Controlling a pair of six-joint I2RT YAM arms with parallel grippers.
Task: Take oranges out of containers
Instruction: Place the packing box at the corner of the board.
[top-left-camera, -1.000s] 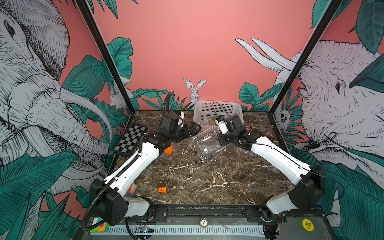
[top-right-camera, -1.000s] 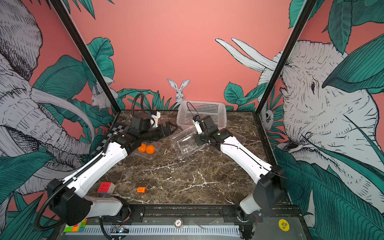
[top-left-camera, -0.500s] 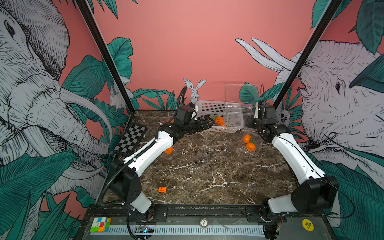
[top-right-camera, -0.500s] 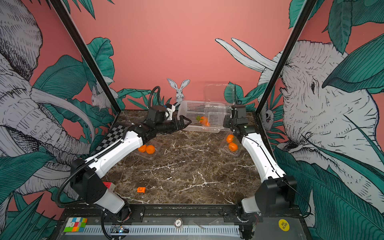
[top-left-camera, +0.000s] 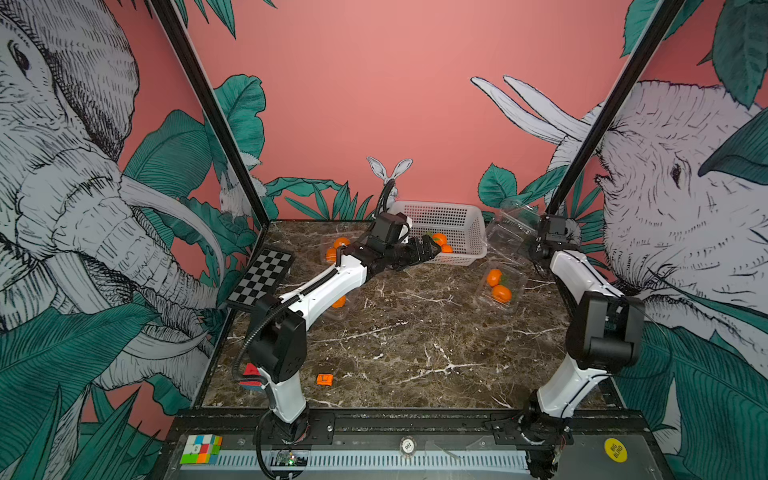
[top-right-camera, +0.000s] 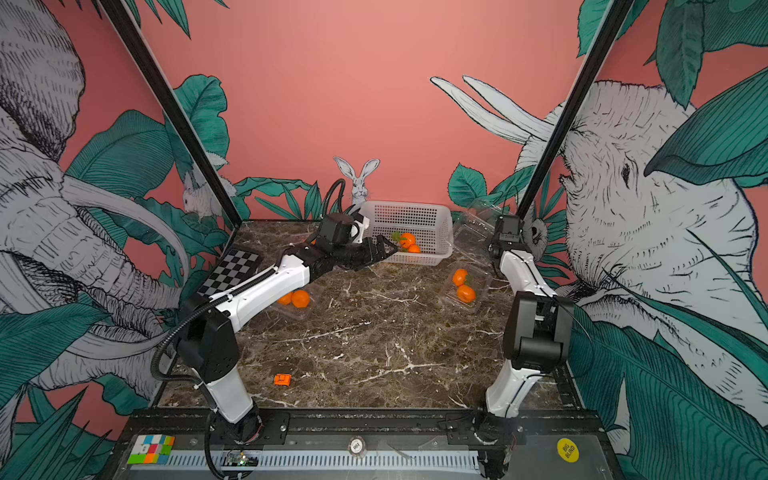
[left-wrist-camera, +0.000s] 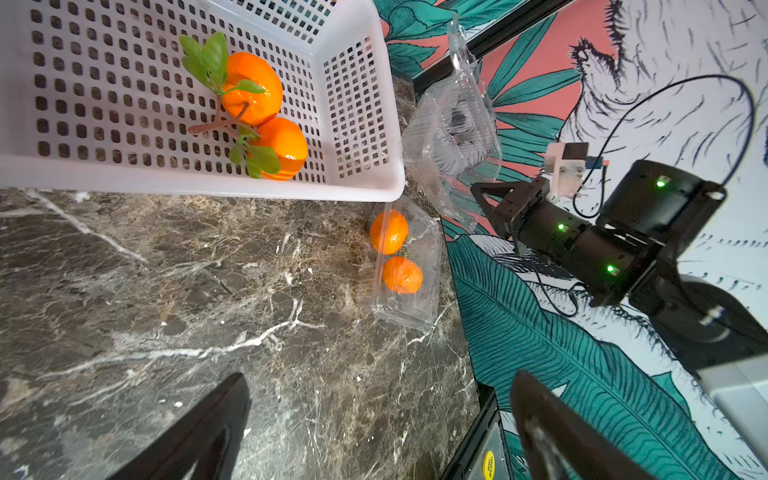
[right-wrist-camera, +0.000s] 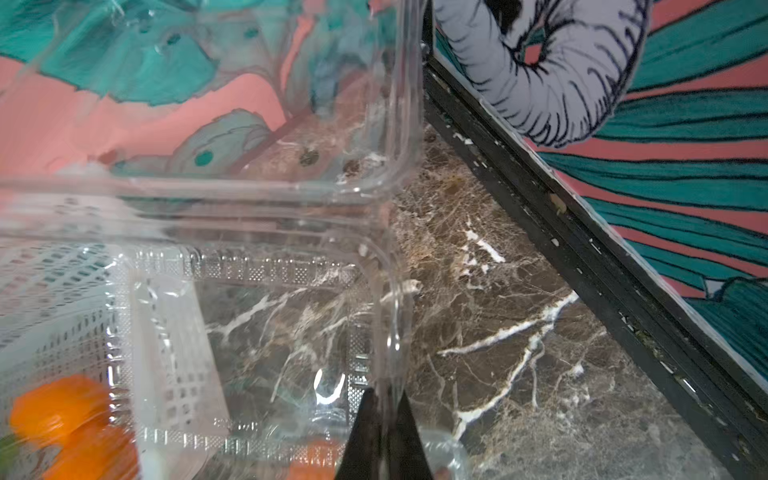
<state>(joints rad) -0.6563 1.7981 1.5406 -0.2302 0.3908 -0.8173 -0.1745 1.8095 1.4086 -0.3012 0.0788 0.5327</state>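
Left end effector (left-wrist-camera: 380, 378): fingers spread wide, nothing between them, hanging above the tabletop (left-wrist-camera: 124, 291) with its tips at the near wall of the single white perforated basket (left-wrist-camera: 166, 176). Directly ahead of those tips, inside the basket: 2 oranges (left-wrist-camera: 253, 89) with green leaves, touching each other. Right end effector (right-wrist-camera: 384, 411): fingers pressed together, pinching the rim of a clear container (right-wrist-camera: 291, 195) that hangs open, tilted and empty, just beside the basket's end wall. Count of containers: 4. No. 1, the pinched one, 0 fruit. No. 2 (top-left-camera: 517, 286), on the tabletop below and near the right end effector, 2 oranges side by side; lid state unclear. No. 3 (top-right-camera: 307, 313), behind the left end effector and partly under its forearm, 2 oranges in a top view. No. 4 (top-left-camera: 324, 245), behind the left end effector on the far side of its wrist, 2 oranges, partly hidden by the arm. Orange tally: 8 in all, 2 in the basket, 6 in containers. One small flat orange block (top-left-camera: 324, 379) lies well behind both end effectors, near the arm bases.
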